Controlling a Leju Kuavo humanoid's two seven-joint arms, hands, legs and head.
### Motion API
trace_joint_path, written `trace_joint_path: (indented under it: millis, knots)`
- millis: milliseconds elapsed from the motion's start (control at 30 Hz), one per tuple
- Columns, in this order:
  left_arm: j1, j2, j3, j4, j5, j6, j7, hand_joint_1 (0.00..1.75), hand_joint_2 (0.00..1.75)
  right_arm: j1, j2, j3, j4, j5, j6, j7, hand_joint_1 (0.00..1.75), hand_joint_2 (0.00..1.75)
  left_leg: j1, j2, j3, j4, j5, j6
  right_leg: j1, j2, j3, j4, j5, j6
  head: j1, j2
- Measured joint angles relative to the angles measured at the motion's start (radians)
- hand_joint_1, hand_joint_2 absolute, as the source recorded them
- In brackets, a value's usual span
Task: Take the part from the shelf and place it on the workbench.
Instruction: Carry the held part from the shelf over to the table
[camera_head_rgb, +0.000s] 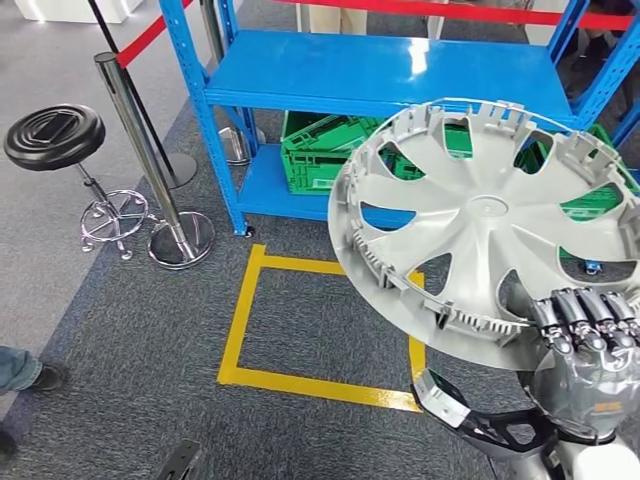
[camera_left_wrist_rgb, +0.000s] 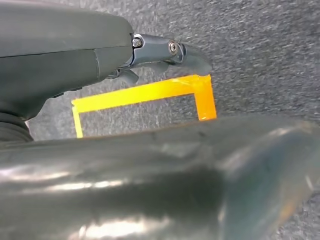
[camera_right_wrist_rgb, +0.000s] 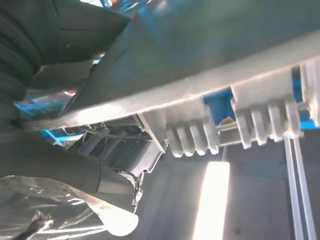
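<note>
Right hand (camera_head_rgb: 585, 330) grips the silver wheel cover (camera_head_rgb: 490, 225) at its lower edge, fingers (camera_head_rgb: 596, 308) curled over the rim onto the spoked face. Wheel cover is held tilted, clear of the floor, extending up and to the left of the right hand. In the right wrist view, the ribbed clips of its rim (camera_right_wrist_rgb: 192, 132) lie just beside the hand. Behind the cover stands a blue shelf (camera_head_rgb: 362, 70), with green crates (camera_head_rgb: 317, 150) on its lower level. Below and left of the hand, a yellow tape rectangle (camera_head_rgb: 249, 310) marks the grey carpet. Further left stand a chrome stanchion (camera_head_rgb: 151, 160) with red belt and a black stool (camera_head_rgb: 54, 135). Left hand (camera_left_wrist_rgb: 166, 52) hangs above the carpet near a tape corner (camera_left_wrist_rgb: 203, 92); whether it is released or clenched cannot be told.
</note>
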Motion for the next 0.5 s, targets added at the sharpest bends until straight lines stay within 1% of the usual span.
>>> trace_joint_path:
  millis: [33, 67, 100, 133, 167, 200, 233, 267, 300, 333, 367, 400, 433, 467, 500]
  knots:
    - [0.002, -0.001, 0.0, 0.0, 0.0, -0.001, 0.0, 0.0, 0.0, 0.001, 0.001, 0.0, 0.0, 0.0, 0.0, -0.003, 1.75, 1.75, 0.0, 0.002, -0.011, -0.002, 0.013, 0.006, -0.002, 0.001, -0.006, 0.0, -0.005, 0.006, -0.001, 0.0]
    - [0.004, -0.001, 0.0, 0.0, 0.0, -0.002, 0.0, 0.0, 0.0, 0.003, 0.002, 0.0, 0.0, 0.0, 0.0, -0.005, 1.75, 1.75, 0.001, 0.004, -0.024, -0.004, 0.026, 0.014, -0.002, 0.003, -0.015, 0.014, -0.031, 0.01, 0.001, 0.0]
    - [0.007, -0.001, 0.0, 0.0, 0.0, -0.002, 0.001, 0.0, 0.0, 0.005, 0.002, 0.0, 0.0, 0.0, 0.0, -0.007, 1.75, 1.75, 0.002, 0.006, -0.039, -0.005, 0.041, 0.021, -0.003, 0.005, -0.028, 0.049, -0.082, 0.012, 0.004, 0.0]
    - [0.008, -0.001, 0.0, 0.0, 0.0, -0.002, 0.001, 0.0, 0.0, 0.006, 0.003, 0.0, 0.0, 0.0, 0.0, -0.009, 1.75, 1.75, 0.001, 0.007, -0.055, -0.004, 0.055, 0.026, -0.003, 0.006, -0.04, 0.103, -0.142, 0.014, 0.006, 0.0]
    - [0.009, 0.0, 0.0, 0.0, 0.0, -0.002, 0.001, 0.0, 0.0, 0.007, 0.003, 0.0, 0.0, 0.0, 0.0, -0.011, 1.75, 1.75, -0.001, 0.008, -0.072, -0.003, 0.069, 0.029, -0.002, 0.006, -0.049, 0.168, -0.195, 0.014, 0.01, 0.0]
    - [0.009, 0.0, 0.0, 0.0, 0.0, -0.002, 0.001, 0.0, 0.0, 0.007, 0.003, 0.0, 0.0, 0.0, 0.0, -0.011, 1.75, 1.75, -0.003, 0.008, -0.092, 0.0, 0.084, 0.031, -0.002, 0.006, -0.053, 0.232, -0.223, 0.015, 0.011, 0.0]
    - [0.009, 0.0, 0.0, 0.0, 0.0, -0.002, 0.001, 0.0, 0.0, 0.007, 0.004, 0.0, 0.0, 0.0, 0.0, -0.012, 1.75, 1.75, -0.004, 0.008, -0.112, 0.004, 0.097, 0.031, -0.001, 0.006, -0.046, 0.272, -0.218, 0.014, 0.012, 0.0]
    - [0.009, -0.001, 0.0, 0.0, 0.0, -0.002, 0.001, 0.0, 0.0, 0.007, 0.004, 0.0, 0.0, 0.0, 0.0, -0.013, 1.75, 1.75, -0.005, 0.008, -0.134, 0.009, 0.109, 0.03, 0.0, 0.006, -0.026, 0.283, -0.191, 0.013, 0.013, 0.0]
    - [0.009, -0.002, -0.001, 0.0, 0.0, -0.002, 0.0, 0.0, 0.0, 0.007, 0.005, 0.0, 0.0, 0.0, 0.0, -0.014, 1.75, 1.75, -0.005, 0.009, -0.155, 0.016, 0.119, 0.028, 0.001, 0.006, 0.01, 0.262, -0.158, 0.011, 0.013, 0.0]
    - [0.009, -0.003, -0.001, 0.0, 0.0, -0.002, 0.0, 0.0, 0.0, 0.007, 0.006, 0.0, 0.0, 0.0, 0.0, -0.015, 1.75, 1.75, -0.005, 0.008, -0.173, 0.024, 0.129, 0.025, 0.002, 0.006, 0.062, 0.208, -0.142, 0.008, 0.013, 0.0]
    - [0.009, -0.004, -0.001, 0.0, 0.0, -0.002, 0.0, 0.0, 0.0, 0.006, 0.007, 0.0, 0.0, 0.0, 0.0, -0.017, 1.75, 1.75, -0.007, 0.008, -0.187, 0.033, 0.137, 0.022, 0.003, 0.006, 0.126, 0.13, -0.147, 0.005, 0.013, 0.0]
    - [0.009, -0.005, -0.002, 0.0, 0.0, -0.002, -0.001, 0.0, 0.0, 0.006, 0.009, 0.0, 0.0, 0.0, 0.0, -0.018, 1.75, 1.75, -0.008, 0.007, -0.197, 0.039, 0.145, 0.018, 0.004, 0.006, 0.18, 0.058, -0.167, 0.002, 0.012, 0.0]
    - [0.009, -0.005, -0.002, 0.0, 0.0, -0.002, -0.001, 0.0, 0.0, 0.006, 0.011, -0.001, 0.0, 0.0, 0.0, -0.019, 1.75, 1.75, -0.009, 0.007, -0.202, 0.044, 0.154, 0.014, 0.006, 0.007, 0.214, 0.004, -0.188, 0.0, 0.012, 0.0]
    - [0.009, -0.006, -0.002, 0.0, 0.0, -0.002, -0.002, 0.0, 0.0, 0.006, 0.013, -0.001, 0.0, 0.0, 0.0, -0.019, 1.75, 1.75, -0.009, 0.007, -0.205, 0.045, 0.163, 0.009, 0.008, 0.007, 0.228, -0.025, -0.199, -0.003, 0.012, 0.0]
    - [0.009, -0.005, -0.002, 0.0, 0.0, -0.002, -0.002, 0.0, 0.0, 0.006, 0.014, -0.001, 0.0, 0.0, 0.0, -0.019, 1.75, 1.75, -0.007, 0.007, -0.208, 0.044, 0.172, 0.004, 0.007, 0.006, 0.221, -0.029, -0.196, -0.008, 0.012, 0.0]
